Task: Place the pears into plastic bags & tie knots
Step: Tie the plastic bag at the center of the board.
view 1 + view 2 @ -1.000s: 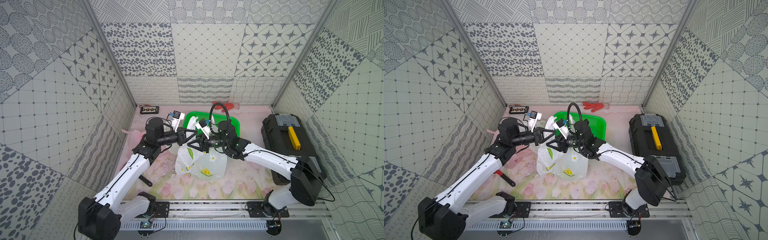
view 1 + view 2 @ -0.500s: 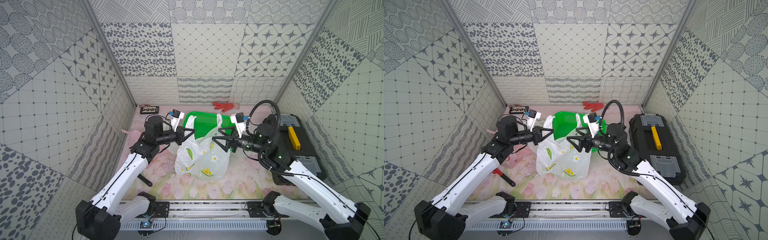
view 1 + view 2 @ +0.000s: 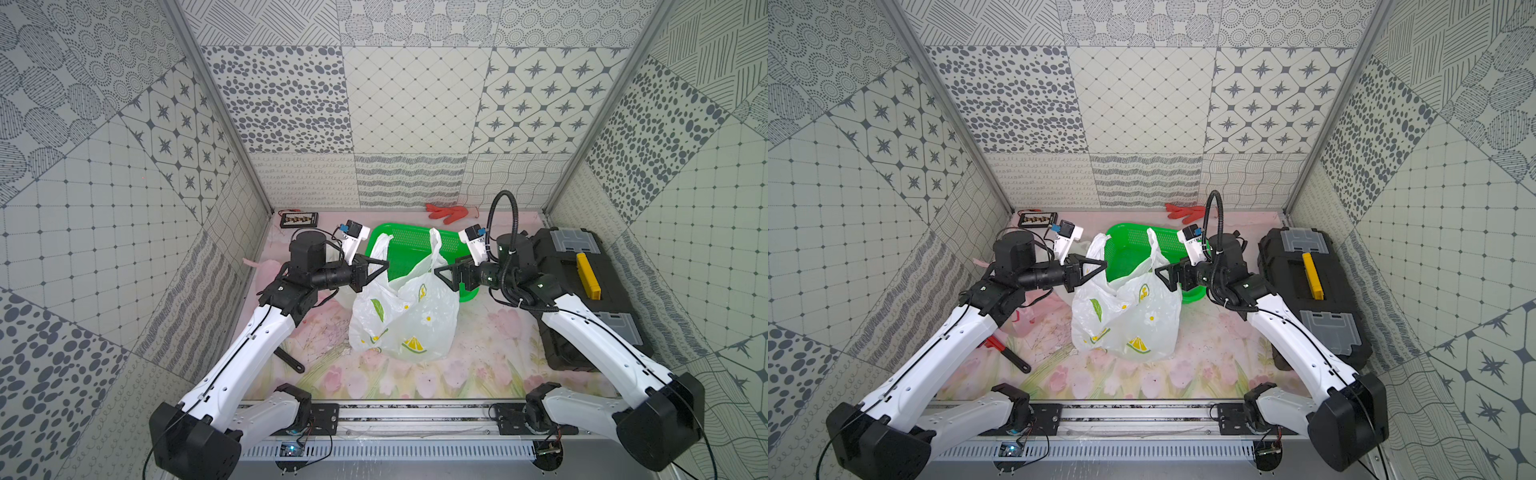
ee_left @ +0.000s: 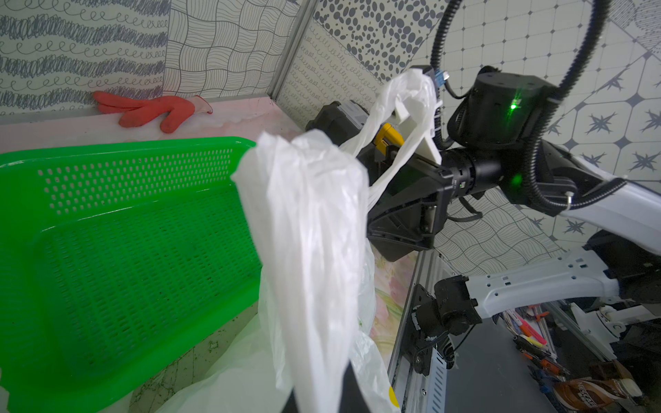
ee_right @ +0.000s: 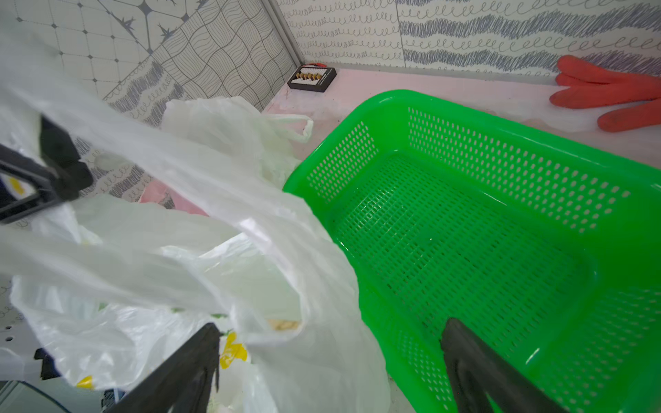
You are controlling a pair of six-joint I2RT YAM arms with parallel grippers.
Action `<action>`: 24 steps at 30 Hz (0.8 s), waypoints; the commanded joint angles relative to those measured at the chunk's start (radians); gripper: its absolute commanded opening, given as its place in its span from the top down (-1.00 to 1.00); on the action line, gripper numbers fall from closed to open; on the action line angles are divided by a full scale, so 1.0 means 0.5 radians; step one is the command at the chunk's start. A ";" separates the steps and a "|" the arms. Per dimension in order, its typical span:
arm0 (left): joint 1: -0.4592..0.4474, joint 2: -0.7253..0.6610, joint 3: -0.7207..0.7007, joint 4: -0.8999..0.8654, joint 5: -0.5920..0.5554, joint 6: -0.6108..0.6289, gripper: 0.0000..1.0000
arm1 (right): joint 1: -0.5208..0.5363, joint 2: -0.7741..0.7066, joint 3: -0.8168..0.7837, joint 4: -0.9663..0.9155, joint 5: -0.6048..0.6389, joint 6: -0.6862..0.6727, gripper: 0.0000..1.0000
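The white lemon-print plastic bag (image 3: 405, 320) stands bulging on the floral mat in both top views. My left gripper (image 3: 384, 264) is shut on its left handle (image 4: 311, 232), which rises taut from the dark fingers (image 4: 352, 388). My right gripper (image 3: 437, 274) is open beside the right handle (image 3: 433, 243), which stands up loose. In the right wrist view the fingers (image 5: 195, 357) are spread wide, with bag plastic lying slack between them. A plain white bag (image 5: 229, 125) and a pink bag (image 3: 266, 266) lie by the left wall. The pears are hidden.
An empty green perforated basket (image 3: 415, 245) sits just behind the bag. A black toolbox (image 3: 573, 282) with a yellow handle fills the right side. A red glove (image 3: 451, 212) and a small black case (image 3: 299, 218) lie at the back wall. A black-and-red tool (image 3: 1009, 353) lies front left.
My right gripper has opened and drawn back to the right, away from the left gripper. The bag's right handle now stands free. The left gripper stays shut on its handle.
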 commanded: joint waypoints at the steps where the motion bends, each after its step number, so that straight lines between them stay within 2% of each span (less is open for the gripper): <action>1: 0.017 0.014 0.050 -0.058 0.108 0.073 1.00 | 0.003 0.093 0.082 0.359 -0.070 0.001 -0.95; 6: 0.016 0.027 0.080 -0.124 0.127 0.105 1.00 | 0.053 0.207 0.084 0.618 -0.232 0.066 -0.90; 12: 0.016 0.055 0.124 -0.212 0.116 0.148 1.00 | 0.187 0.304 0.162 0.532 -0.211 -0.095 -0.58; 14: 0.016 0.064 0.134 -0.220 0.118 0.146 1.00 | 0.218 0.332 0.183 0.491 -0.175 -0.125 -0.33; 17: 0.016 0.078 0.164 -0.259 0.104 0.156 1.00 | 0.249 0.332 0.193 0.458 -0.070 -0.157 0.19; 19: 0.017 0.097 0.198 -0.343 0.072 0.198 1.00 | 0.263 0.299 0.190 0.423 -0.032 -0.177 0.44; 22: 0.016 0.174 0.317 -0.597 0.014 0.329 1.00 | 0.309 0.220 0.200 0.290 0.023 -0.260 0.72; 24: 0.017 0.283 0.433 -0.784 0.024 0.419 1.00 | 0.401 0.172 0.224 0.135 0.104 -0.377 0.81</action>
